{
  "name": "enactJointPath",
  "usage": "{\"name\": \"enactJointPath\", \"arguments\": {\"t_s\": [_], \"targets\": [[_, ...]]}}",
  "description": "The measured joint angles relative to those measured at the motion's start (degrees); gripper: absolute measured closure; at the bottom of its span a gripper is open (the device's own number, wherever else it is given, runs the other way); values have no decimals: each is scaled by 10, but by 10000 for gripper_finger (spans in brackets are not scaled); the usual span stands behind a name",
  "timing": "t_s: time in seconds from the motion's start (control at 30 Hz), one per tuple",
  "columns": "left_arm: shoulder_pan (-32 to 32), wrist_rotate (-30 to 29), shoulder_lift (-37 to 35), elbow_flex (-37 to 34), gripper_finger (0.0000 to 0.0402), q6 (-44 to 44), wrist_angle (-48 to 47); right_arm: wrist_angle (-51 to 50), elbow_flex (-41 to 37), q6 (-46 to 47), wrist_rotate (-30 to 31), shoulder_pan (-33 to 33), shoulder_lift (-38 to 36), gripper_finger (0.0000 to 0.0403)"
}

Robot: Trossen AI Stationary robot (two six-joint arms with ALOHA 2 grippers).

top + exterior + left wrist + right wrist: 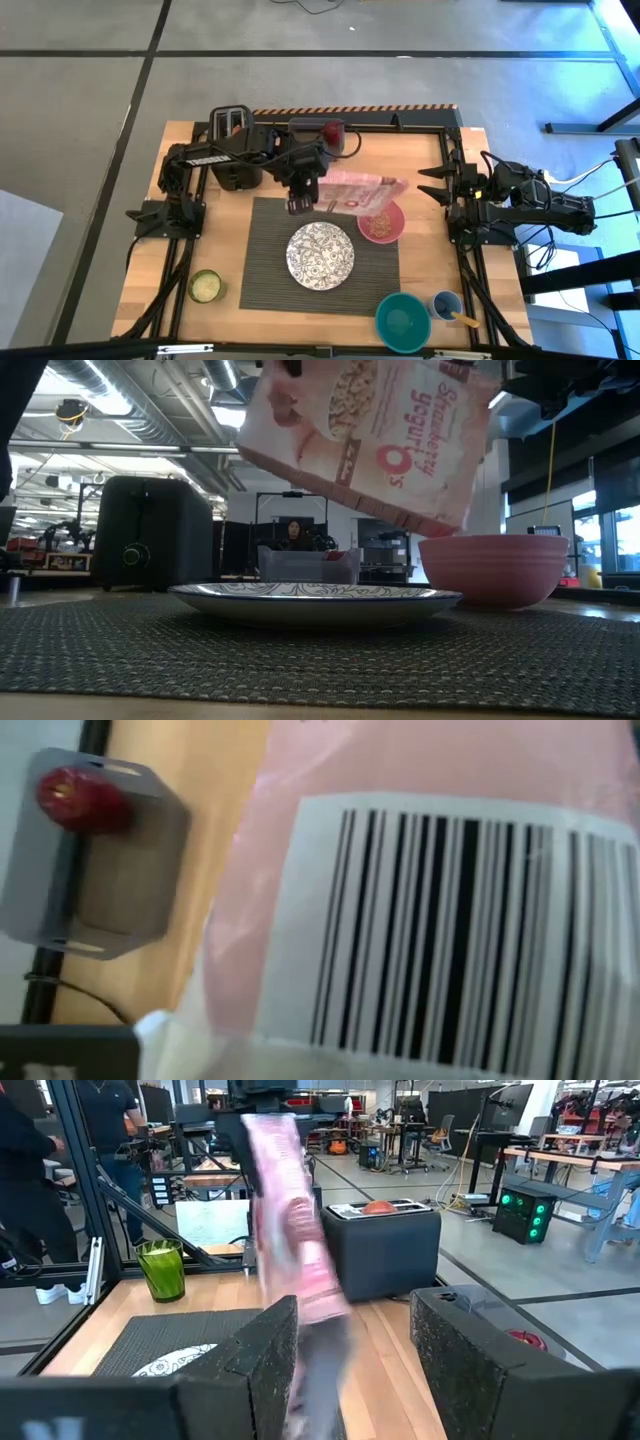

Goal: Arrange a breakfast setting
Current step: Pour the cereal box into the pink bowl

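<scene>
Pink cereal box (358,192) is in left hand (300,203).

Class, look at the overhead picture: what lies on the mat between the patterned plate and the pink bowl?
Nothing: in the high view only bare dark ribbed mat separates the white patterned plate from the pink bowl. The pink cereal box hangs above, tilted over the bowl.
</scene>
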Motion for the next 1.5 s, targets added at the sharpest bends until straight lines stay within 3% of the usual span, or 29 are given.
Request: {"name": "enactJointPath", "arguments": {"t_s": [0.47,0.57,0.77,0.97,1.1,1.3,1.5], "targets": [[0,8,0,0,229,-4,-2,0,0,0,0,0,0,217],[4,-13,0,0,229,-14,-5,0,0,0,0,0,0,217],[1,14,0,0,229,-6,1,0,0,0,0,0,0,217],[6,-12,0,0,229,-14,2,0,0,0,0,0,0,217],[4,34,0,0,229,-10,2,0,0,0,0,0,0,217],[7,-5,0,0,229,-15,2,0,0,0,0,0,0,217],[7,21,0,0,229,-3,3,0,0,-4,0,0,0,217]]}}
